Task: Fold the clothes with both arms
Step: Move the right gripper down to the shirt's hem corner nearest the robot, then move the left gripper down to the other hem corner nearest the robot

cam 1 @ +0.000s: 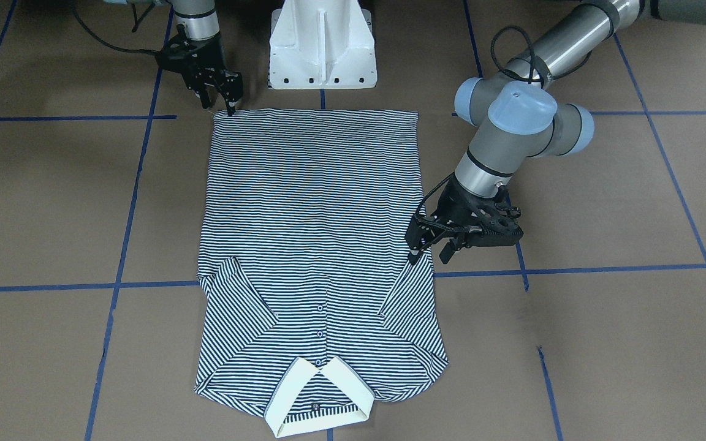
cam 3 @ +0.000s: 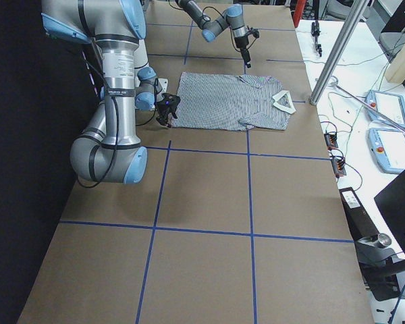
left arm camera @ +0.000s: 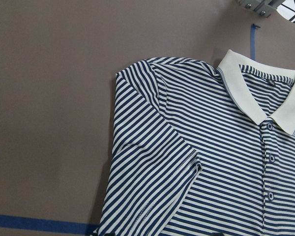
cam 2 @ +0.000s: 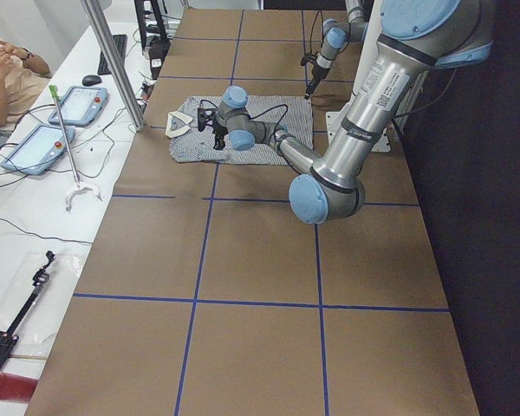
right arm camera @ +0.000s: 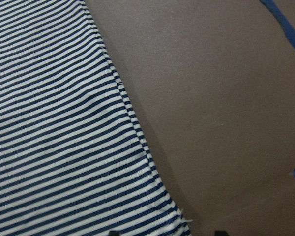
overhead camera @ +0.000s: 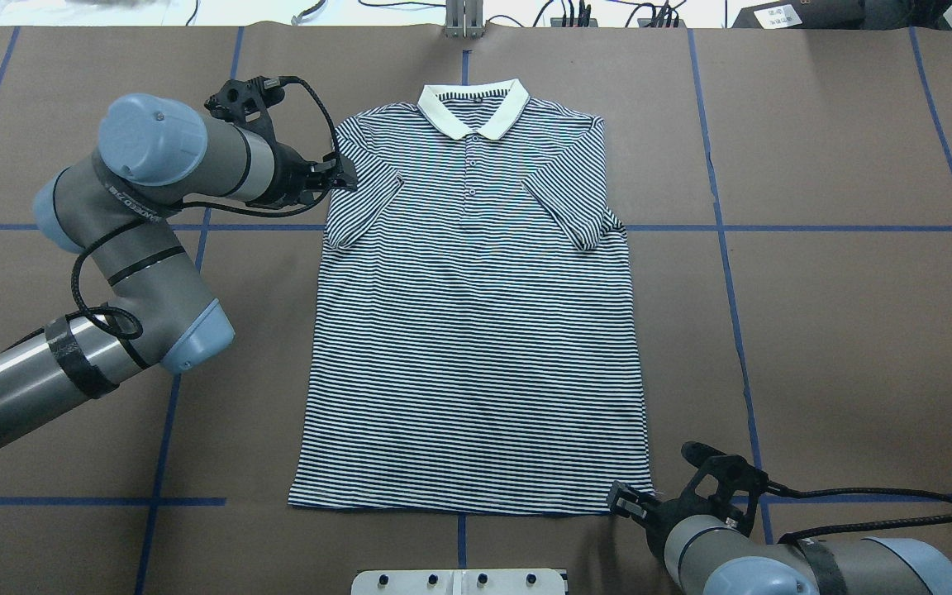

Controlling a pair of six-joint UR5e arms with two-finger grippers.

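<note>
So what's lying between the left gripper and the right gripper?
The striped polo shirt, spread flat: the left gripper is by one sleeve, the right gripper at the diagonally opposite hem corner. The overhead view shows it.

Light fell bright and even from overhead on the table (overhead camera: 856, 330), and I saw only soft shadows beside the left arm (overhead camera: 141, 264). Seen from across the table, the stripes of the polo shirt (cam 1: 316, 245) shimmered with moiré. The right wrist picture looked soft, perhaps slightly defocused.
</note>
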